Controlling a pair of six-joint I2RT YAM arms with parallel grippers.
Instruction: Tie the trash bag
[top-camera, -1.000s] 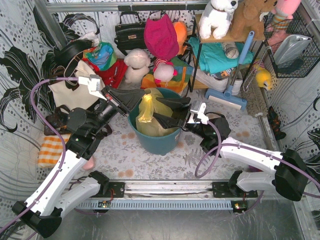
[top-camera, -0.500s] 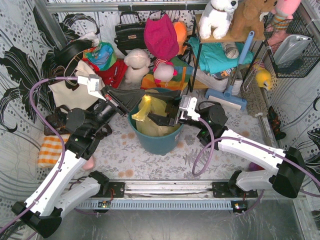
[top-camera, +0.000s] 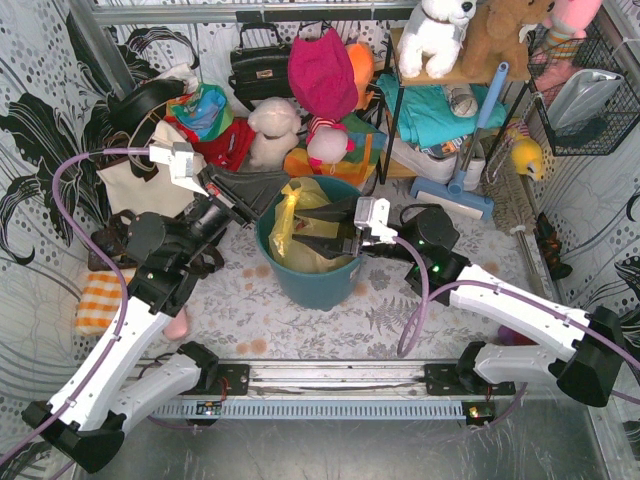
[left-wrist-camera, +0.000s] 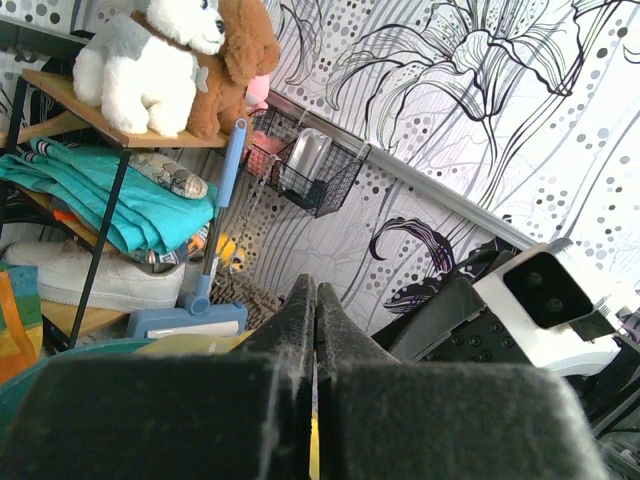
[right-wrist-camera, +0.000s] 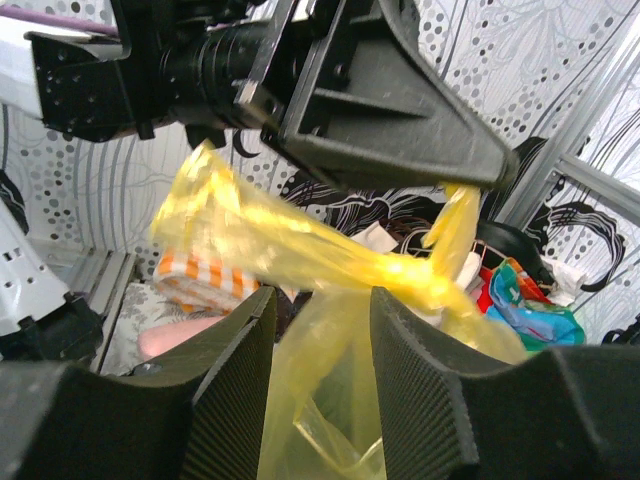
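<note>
No knot shows yet, so the tying looks barely begun. The bag (top-camera: 305, 250) sits in the teal bin (top-camera: 310, 285) near the middle of the desk (top-camera: 240, 310), with its mouth loose and rumpled. The left pincer (top-camera: 280, 202) is pressed together on one flap at the bin's far left rim. Its wrist view shows only a sliver of yellow in the seam between the fingers. The right wrist view shows that flap bunched at the left fingertips, with a loose, flaring end hanging from there. The right pincer (top-camera: 302, 238) reaches in from the right over the bag's mouth. Its fingers stand apart with yellow film lying in the gap and beyond it, gripping nothing as far as I can tell. My reading is that one flap is gathered and the other is not yet held. Taking up a second flap, crossing the two, and pulling a knot tight all remain to be done. The film looks thin and slippery, so a grip near its edge could slide off. The desk has a pale floral cover with a few brown stains, and an orange-checked cloth (top-camera: 100, 300) lies at its left edge. Black-and-white flowered wallpaper (top-camera: 40, 120) closes in the sides. Along the back stand a cream tote (top-camera: 140, 185), a black handbag (top-camera: 258, 65), a shelf (top-camera: 455, 76) bearing plush toys (top-camera: 440, 35), a blue mop (top-camera: 455, 190) and a wire basket (top-camera: 585, 110).
</note>
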